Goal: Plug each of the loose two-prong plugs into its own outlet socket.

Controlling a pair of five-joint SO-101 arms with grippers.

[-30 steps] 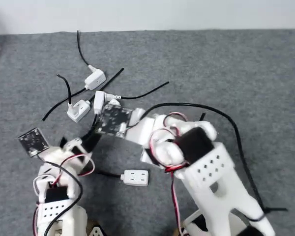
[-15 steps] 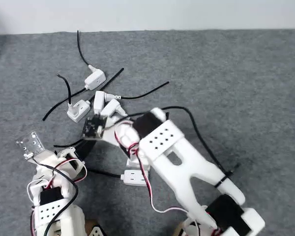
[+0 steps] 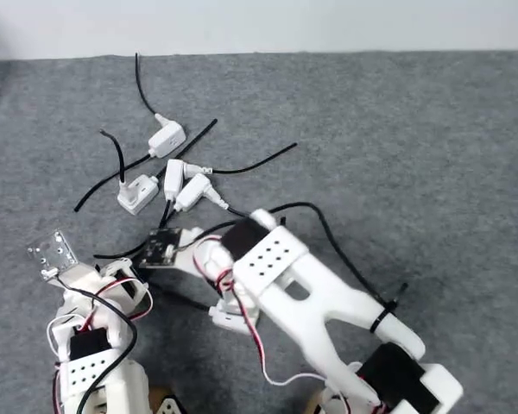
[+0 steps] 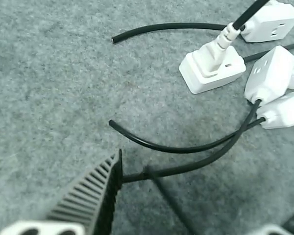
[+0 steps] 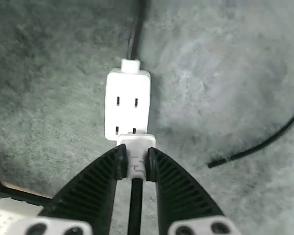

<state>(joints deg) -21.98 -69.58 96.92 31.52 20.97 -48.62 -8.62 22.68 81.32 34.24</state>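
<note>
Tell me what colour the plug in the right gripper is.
White, on a black cord. The plug shows best in the right wrist view.

We find open worktop [image 3: 432, 138] across the right; on the left, white sockets [image 3: 139, 192] and tangled black cords [image 3: 257, 162] crowd any passage.

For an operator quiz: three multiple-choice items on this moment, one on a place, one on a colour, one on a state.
1. The plug in the right tool sits: A) against the end of the outlet block; B) far from it; C) under it.
2. Its cord is: A) red; B) black; C) white.
3. The right tool is: A) open, empty; B) shut on the plug; C) shut on nothing.
A, the white bodies touch; B, it runs black from the plug; B, the tool clamps the plug's sides.
</note>
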